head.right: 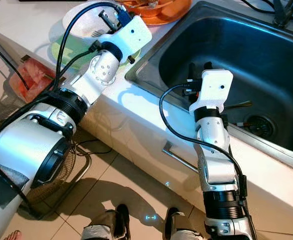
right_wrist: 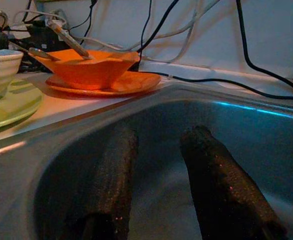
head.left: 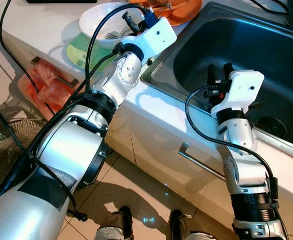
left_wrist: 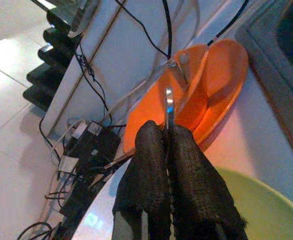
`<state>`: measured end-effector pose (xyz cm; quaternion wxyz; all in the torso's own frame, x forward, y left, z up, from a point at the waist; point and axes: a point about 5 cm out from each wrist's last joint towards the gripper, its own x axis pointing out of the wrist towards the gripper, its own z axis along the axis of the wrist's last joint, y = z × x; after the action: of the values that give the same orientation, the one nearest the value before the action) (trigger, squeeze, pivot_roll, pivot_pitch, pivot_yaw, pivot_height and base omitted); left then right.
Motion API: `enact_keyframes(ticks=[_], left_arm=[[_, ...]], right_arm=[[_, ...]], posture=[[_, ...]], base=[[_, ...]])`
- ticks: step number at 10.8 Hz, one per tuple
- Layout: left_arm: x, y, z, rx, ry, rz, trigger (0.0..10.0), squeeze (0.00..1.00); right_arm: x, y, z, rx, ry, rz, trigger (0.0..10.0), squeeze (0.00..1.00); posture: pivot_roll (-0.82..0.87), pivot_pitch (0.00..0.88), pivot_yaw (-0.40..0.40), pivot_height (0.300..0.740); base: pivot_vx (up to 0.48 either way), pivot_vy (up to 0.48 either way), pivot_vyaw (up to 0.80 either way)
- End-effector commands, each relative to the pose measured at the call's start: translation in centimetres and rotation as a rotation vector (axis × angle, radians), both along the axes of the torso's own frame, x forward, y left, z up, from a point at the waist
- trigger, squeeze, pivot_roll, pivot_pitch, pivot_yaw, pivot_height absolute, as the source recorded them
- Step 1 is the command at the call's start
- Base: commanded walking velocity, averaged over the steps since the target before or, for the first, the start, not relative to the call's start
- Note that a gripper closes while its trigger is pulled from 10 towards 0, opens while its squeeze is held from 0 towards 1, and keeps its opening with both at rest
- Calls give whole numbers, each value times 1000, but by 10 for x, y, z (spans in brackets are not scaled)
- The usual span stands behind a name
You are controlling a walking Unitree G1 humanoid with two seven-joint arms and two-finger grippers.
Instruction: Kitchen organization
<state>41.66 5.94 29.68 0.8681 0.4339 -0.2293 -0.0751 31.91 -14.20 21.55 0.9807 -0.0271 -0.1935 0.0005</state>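
Left gripper [left_wrist: 169,150]: jaws pinched tight on thin metal utensil [left_wrist: 169,107], prob. fork or spoon handle, tip reaching toward orange bowl [left_wrist: 186,95] stacked on orange plate [left_wrist: 226,75]. Poised over counter [head.left: 41,35] just left of sink, above white bowl [head.left: 98,25] sitting on green plate [head.left: 78,52]; utensils seen inside white bowl. Cables and power strip [left_wrist: 83,145] strung along wall behind orange dishes.

Right gripper [right_wrist: 159,170]: jaws apart w/ clear gap, nothing between them, hanging inside steel sink [head.left: 266,55] near front wall. Drain [head.right: 260,126] at basin bottom, dark-handled item lying beside it.

No readable brands, labels or writing anywhere. Below counter: cabinet front w/ metal handle [head.left: 199,162], red plastic bag [head.left: 43,82] hanging at left, fan grille [head.left: 1,150] on tiled floor, robot's feet [head.left: 149,225] at bottom.
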Motion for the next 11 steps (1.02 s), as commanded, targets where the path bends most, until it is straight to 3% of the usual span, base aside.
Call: enact_keyframes(ticks=[1, 3, 6, 8, 9, 10, 11], left_arm=[[0, -1, 0, 20, 5, 8, 0, 0], [-1, -4, 9, 78, -53, 11, 0, 0], [-5, -12, 32, 258, -222, 28, 0, 0], [-6, -14, 38, 336, -280, 37, 0, 0], [-8, -13, 42, 376, -324, 44, 10000, 0], [-9, -12, 44, 389, -341, 43, 10000, 0], [-19, -20, 59, 269, -423, -40, 10000, 0]], right_arm=[[0, -4, -21, 2, 88, -20, 10000, 0], [3, -3, -20, 7, 85, -16, 10000, 0], [10, 0, -19, 25, 79, -10, 10000, 0], [15, 1, -19, 30, 77, -8, 10000, 0], [18, 2, -19, 36, 73, -4, 10000, 0], [20, 3, -19, 39, 71, -1, 10000, 0], [24, 5, -18, 40, 66, 6, 10000, 0]], posture=[[-121, 253, 47, 740], [-113, 240, 47, 740], [-87, 205, 55, 740], [-75, 192, 57, 740], [-52, 165, 60, 740], [-52, 165, 60, 740], [-31, 133, 59, 740]], base=[[0, 0, 0], [0, 0, 0], [0, 0, 0], [0, 0, 0], [0, 0, 0], [0, 0, 0], [0, 0, 0]])
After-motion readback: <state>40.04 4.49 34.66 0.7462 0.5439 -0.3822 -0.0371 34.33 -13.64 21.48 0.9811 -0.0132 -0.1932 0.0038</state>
